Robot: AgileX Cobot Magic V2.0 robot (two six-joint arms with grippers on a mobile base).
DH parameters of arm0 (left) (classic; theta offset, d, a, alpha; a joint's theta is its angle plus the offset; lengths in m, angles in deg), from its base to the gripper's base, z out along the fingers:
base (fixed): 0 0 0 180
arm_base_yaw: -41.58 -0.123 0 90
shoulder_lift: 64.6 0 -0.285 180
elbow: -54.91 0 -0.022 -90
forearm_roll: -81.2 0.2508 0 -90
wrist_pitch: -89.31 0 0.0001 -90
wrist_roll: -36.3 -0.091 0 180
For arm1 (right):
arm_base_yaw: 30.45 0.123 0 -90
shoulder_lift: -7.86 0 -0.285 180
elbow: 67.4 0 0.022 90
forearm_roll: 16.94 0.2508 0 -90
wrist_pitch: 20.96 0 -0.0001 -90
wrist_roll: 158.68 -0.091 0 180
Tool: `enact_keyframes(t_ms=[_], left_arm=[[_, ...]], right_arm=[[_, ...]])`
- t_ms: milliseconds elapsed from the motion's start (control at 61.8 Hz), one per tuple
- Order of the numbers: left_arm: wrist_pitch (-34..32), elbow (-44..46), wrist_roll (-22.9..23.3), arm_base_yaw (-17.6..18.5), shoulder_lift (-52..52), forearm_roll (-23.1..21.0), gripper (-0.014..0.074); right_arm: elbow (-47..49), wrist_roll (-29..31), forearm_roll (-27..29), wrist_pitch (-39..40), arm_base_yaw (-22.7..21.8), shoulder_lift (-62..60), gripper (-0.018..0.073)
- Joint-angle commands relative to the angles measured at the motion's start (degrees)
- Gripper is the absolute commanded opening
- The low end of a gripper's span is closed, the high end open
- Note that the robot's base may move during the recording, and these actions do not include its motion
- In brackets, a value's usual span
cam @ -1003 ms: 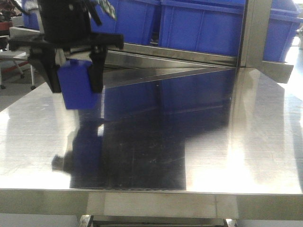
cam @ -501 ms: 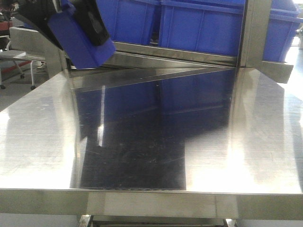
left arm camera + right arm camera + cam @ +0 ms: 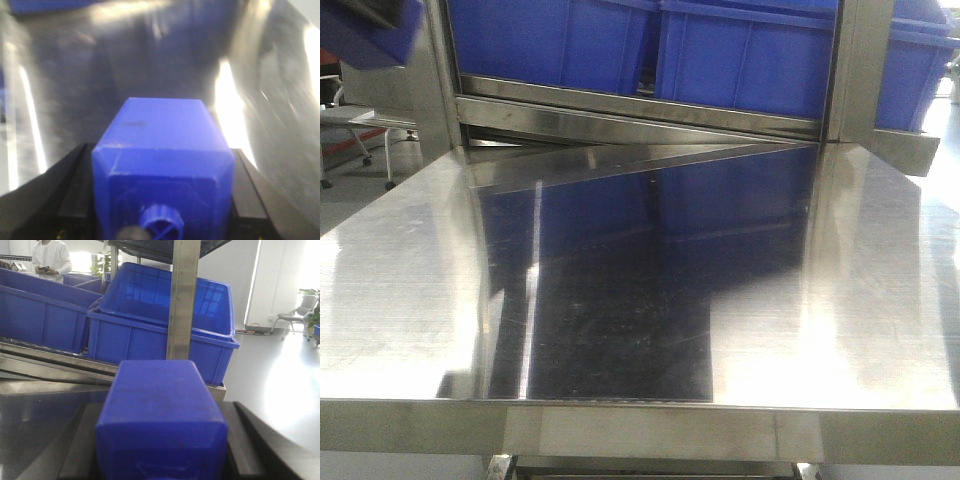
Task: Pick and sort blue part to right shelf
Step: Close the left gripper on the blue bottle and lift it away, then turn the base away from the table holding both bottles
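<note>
The left claw [image 3: 161, 147] is shut tight on the blue part [image 3: 162, 170]. Its black fingers [image 3: 75, 195] press on both sides, and the round cap points back at the camera. In the front view only a blurry blue bit shows, high up past the back left corner of the worktop [image 3: 620, 320]. So the part is in the air and not lying on anything.

I think the step in hand is the carry: the part is picked up but not yet put away. The next move needs a swing across to the right shelf [image 3: 50, 371]. Then it needs a gentle drop into one of the blue bins [image 3: 165, 310], without bumping the steel post [image 3: 182, 300].

The right claw [image 3: 162, 407] is full too. It grips a blue block [image 3: 155, 380], and I cannot see a cap on it. It faces the bins and the post.

The worktop is shiny steel. It mirrors the bins, with bright glare near its right edge. Far back on the left stands a person [image 3: 47, 260] in white. A chair [image 3: 295, 320] sits by the bright wall on the right.
</note>
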Motion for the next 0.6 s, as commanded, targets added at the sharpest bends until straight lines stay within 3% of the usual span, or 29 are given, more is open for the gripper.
enact_keyframes(t_ms=[0,323,582], left_arm=[[-10.20,-2.82,-0.19,-1.72,-5.93,-1.19,0.0386],[-15.03,-12.83,-0.19,-9.31,-20.17,-1.19,0.0386],[-16.09,-17.23,-0.19,-10.23,-30.55,3.70,0.0386]], right_arm=[[1.43,0.01,-0.55,5.28,-0.36,0.45,0.0414],[1.43,0.01,-0.55,5.28,-0.36,0.45,0.0414],[1.43,0.01,-0.55,5.28,-0.36,0.45,0.0414]])
